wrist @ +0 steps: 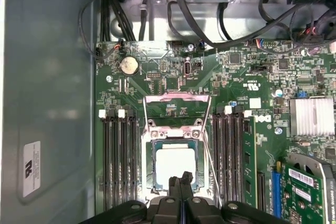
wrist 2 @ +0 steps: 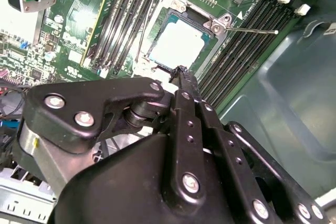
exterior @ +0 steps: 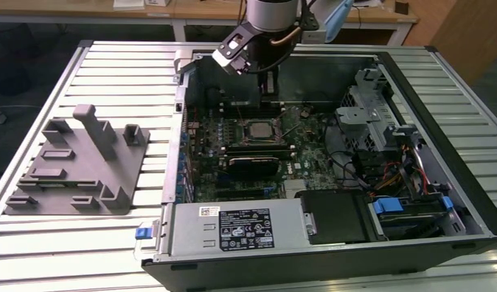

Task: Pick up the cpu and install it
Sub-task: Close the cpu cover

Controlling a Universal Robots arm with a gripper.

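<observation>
The cpu [wrist: 176,163] lies in its socket on the motherboard, inside the open computer case [exterior: 330,267] on the slatted bench [exterior: 70,249]. Its silver top looks level and square within the socket walls. The hinged load plate [wrist: 176,103] stands flipped open on the far side of the socket. The thin lever wire [wrist 2: 252,30] sticks out free along one side.

The gripper [wrist: 181,181] hangs over one edge of the chip with its jaws closed together and nothing between them. In the exterior view the gripper [exterior: 269,97] seems to sit above the cpu [exterior: 257,129], not touching it.

The step in hand looks like the seating of the chip. To do it well, any contact should be straight down and light, on the metal top and close to its middle. A press at one edge could tip the chip on the pins beneath. Sideways drag is the main risk, so the arm should move only vertically while near the surface. The closed tips also need to keep clear of the lever wire and of the memory slots [wrist: 118,161] on either side.
</observation>
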